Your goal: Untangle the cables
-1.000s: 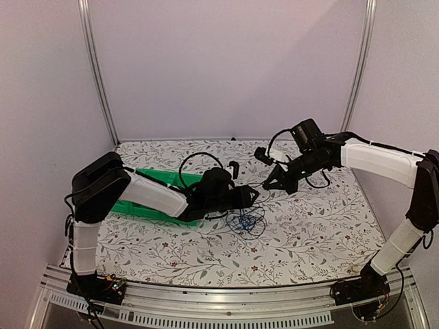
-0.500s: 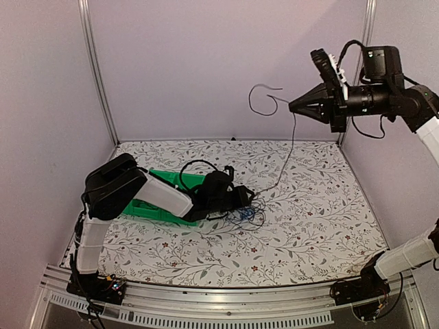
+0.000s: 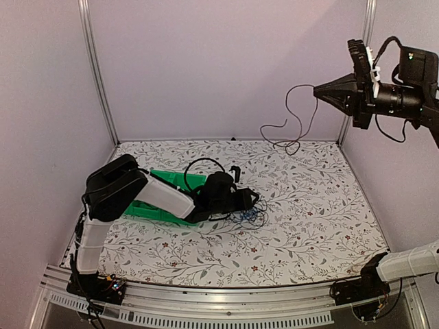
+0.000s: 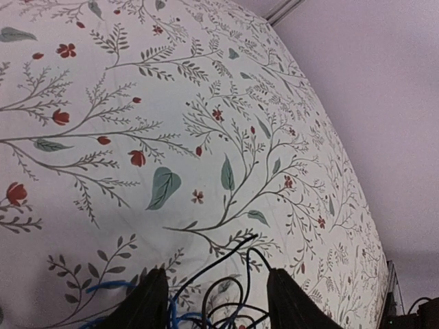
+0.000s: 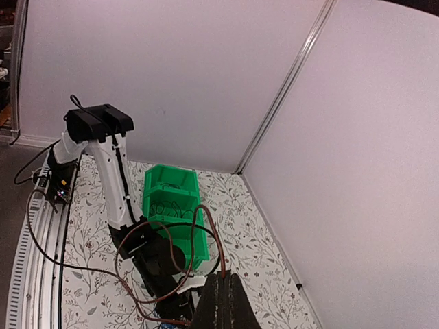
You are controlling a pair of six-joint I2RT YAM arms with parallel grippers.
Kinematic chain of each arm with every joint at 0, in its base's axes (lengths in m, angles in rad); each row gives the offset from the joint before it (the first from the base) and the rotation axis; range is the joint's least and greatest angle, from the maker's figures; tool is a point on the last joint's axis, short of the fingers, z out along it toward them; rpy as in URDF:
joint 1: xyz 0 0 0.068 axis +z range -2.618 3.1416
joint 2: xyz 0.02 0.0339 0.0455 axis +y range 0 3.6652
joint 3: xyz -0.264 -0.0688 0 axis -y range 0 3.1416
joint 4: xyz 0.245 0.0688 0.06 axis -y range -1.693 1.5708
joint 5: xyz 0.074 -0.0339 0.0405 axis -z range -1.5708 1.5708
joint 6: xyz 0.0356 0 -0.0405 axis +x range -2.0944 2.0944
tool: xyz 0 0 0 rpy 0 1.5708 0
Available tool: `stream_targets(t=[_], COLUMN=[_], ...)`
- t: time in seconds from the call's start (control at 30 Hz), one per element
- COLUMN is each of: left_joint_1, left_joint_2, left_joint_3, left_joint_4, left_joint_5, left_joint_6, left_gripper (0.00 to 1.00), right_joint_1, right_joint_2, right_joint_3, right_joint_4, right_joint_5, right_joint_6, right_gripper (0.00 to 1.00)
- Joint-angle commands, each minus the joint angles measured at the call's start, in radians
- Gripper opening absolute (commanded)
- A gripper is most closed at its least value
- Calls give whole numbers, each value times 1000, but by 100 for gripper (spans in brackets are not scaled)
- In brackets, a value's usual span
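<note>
Right pincer (image 3: pixel 321 90): we see it clamped on one thin, curly dark cable (image 3: pixel 300 123).
Left pincer (image 4: pixel 216 275): apart, astride blue-black snarl (image 3: pixel 248 216).

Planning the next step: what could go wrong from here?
1. The right gripper, up high, pinches one dark cable at its fingertips only. The cable may slip and drop onto the table.
2. The left gripper stands open astride the blue and black snarl. Closing there could catch several strands and tighten the knot.
</note>
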Motion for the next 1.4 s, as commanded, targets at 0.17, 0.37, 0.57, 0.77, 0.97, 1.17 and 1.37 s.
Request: stream_targets(t=[0.17,0.37,0.57,0.77,0.97,1.17,1.37], left_joint_1=[-31,-27,-34,-80,-109,-119,-118], left_joint_2=[-294,-490,-562,-521,-415,-349,-339], left_joint_3=[-102,-210,-159,13,141,199,220], left_joint_4=[5,-26,-164,-479,-652,-660,-649], left_joint_5=[-63,-208,-6,226,336,361,324], left_joint_6=[268,383,683,890,959,971,964], left_gripper=[52,56,57,59,59,49,9], right_joint_1=[-9,-10,-8,-9,-9,-9,-7], right_joint_2=[-51,-51,-30,1,16,24,27], right_joint_3=[-370,-528,-646,-727,-792,-823,-849], right_joint_4=[107,141,194,236,284,298,310], right_joint_5=[67,40,-26,-61,-59,-65,-52], right_joint_6=[-16,-47,-67,-112,-135,-142,-145], right_gripper=[0,0,0,0,0,0,0])
